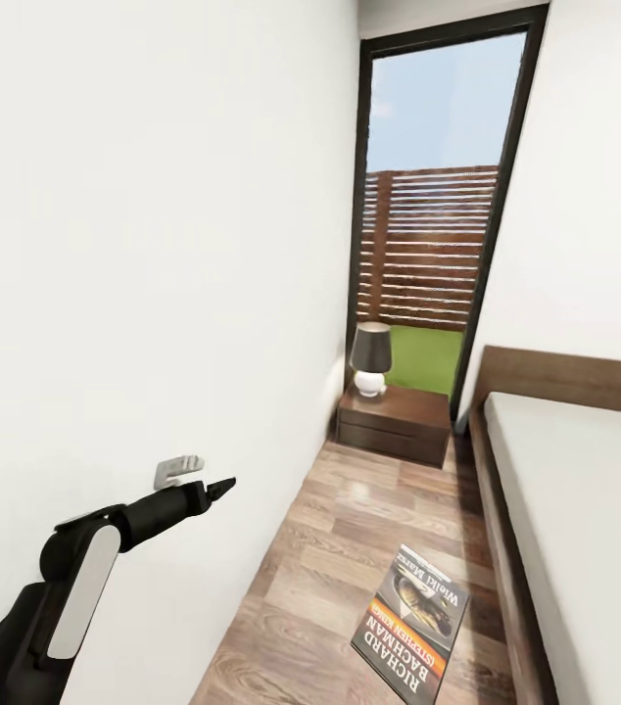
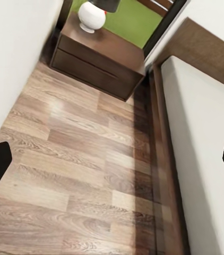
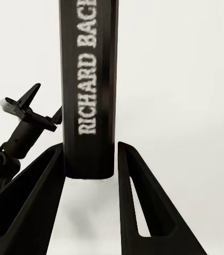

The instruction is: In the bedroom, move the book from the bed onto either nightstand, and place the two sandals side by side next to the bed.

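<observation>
The book [image 1: 413, 627], a paperback with a grey pictured cover and an orange band, hangs tilted over the wood floor beside the bed [image 1: 585, 509]. Its dark spine [image 3: 88, 79] stands between the fingers of my right gripper [image 3: 91, 154], which is shut on it. My left gripper [image 1: 217, 487] reaches forward near the white wall, open with its fingers wide apart [image 2: 112, 162], and holds nothing. The nightstand [image 1: 394, 423] stands at the far end of the aisle under the window, also in the left wrist view [image 2: 98, 64]. The sandals are out of view.
A lamp [image 1: 371, 359] with a dark shade and white base sits on the nightstand's left part. A narrow strip of plank floor [image 1: 369, 529] runs between the white wall [image 1: 154, 294] and the bed frame. A tall dark-framed window [image 1: 438, 215] closes the far end.
</observation>
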